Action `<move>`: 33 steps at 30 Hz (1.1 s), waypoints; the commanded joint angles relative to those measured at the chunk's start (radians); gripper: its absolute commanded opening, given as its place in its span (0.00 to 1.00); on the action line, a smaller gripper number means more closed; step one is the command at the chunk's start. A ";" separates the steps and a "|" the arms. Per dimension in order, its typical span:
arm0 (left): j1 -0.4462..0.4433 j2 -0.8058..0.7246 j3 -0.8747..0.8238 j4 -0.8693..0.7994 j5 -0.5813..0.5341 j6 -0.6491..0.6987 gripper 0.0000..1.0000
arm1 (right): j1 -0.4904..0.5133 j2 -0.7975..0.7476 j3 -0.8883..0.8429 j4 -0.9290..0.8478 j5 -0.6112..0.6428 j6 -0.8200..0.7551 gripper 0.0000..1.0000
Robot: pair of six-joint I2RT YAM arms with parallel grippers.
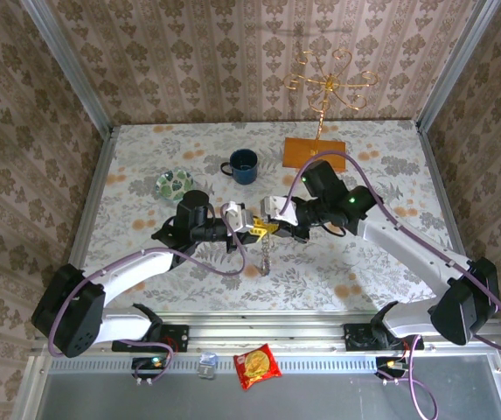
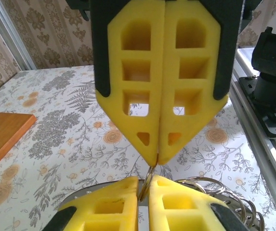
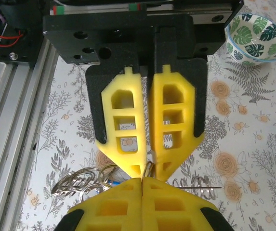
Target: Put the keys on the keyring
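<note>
The job is best done in the air above the desk [image 1: 145, 175]. The whole bundle hangs from one fingertip pinch, so any slack would likely drop it. My judgement is that the step in hand is prising the ring's coil open so that a key can slide on. One pair of fingers should act as the anchor while the other makes only a small twist or pull along the wire. Neither should squeeze harder or pull away. The left arm [image 1: 136, 271] and right arm [image 1: 407, 245] reach in from their own sides and meet nose to nose over the middle of the desk, wrists roughly level. The left fingers [image 2: 144, 182] are slightly apart, closing around a thin edge of wire. The right fingers [image 3: 142, 181] are closed, their tips almost touching the left tips, and they seem to nip the same loop. The keyring [image 2: 210, 185] is a bunch of wire loops. It sits just beside and below the meeting fingertips, clear of the desk, with a strand dangling straight down under them. A small blue piece [image 3: 111, 182], probably the blue key, lies among the loops just beside the right fingertips. Whether it is threaded on yet is too small to tell.
</note>
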 commanded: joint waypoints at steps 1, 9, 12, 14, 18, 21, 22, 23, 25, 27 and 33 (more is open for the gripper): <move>-0.001 -0.005 0.031 0.014 0.014 0.015 0.05 | 0.013 0.008 0.032 -0.045 -0.007 -0.020 0.00; -0.001 -0.013 0.003 0.078 0.033 -0.006 0.00 | -0.074 -0.101 -0.117 0.227 -0.124 0.143 0.31; 0.000 -0.013 -0.023 0.169 0.041 -0.050 0.00 | -0.118 -0.159 -0.224 0.371 -0.183 0.242 0.35; 0.003 -0.011 -0.042 0.239 0.047 -0.084 0.00 | -0.120 -0.189 -0.281 0.442 -0.197 0.280 0.36; 0.009 0.001 -0.083 0.403 0.060 -0.161 0.00 | -0.118 -0.204 -0.343 0.537 -0.214 0.348 0.36; 0.013 0.014 -0.096 0.476 0.071 -0.200 0.00 | -0.112 -0.197 -0.354 0.572 -0.221 0.371 0.37; 0.012 0.017 -0.098 0.488 0.073 -0.206 0.00 | -0.108 -0.194 -0.356 0.582 -0.223 0.374 0.36; 0.012 0.020 -0.100 0.498 0.074 -0.212 0.00 | -0.107 -0.189 -0.356 0.588 -0.225 0.376 0.36; 0.013 0.027 -0.101 0.516 0.081 -0.220 0.00 | -0.105 -0.178 -0.354 0.602 -0.231 0.381 0.33; 0.012 0.031 -0.102 0.528 0.088 -0.226 0.00 | -0.105 -0.170 -0.352 0.615 -0.237 0.386 0.31; 0.014 0.033 -0.101 0.530 0.100 -0.228 0.00 | -0.102 -0.149 -0.331 0.615 -0.268 0.386 0.22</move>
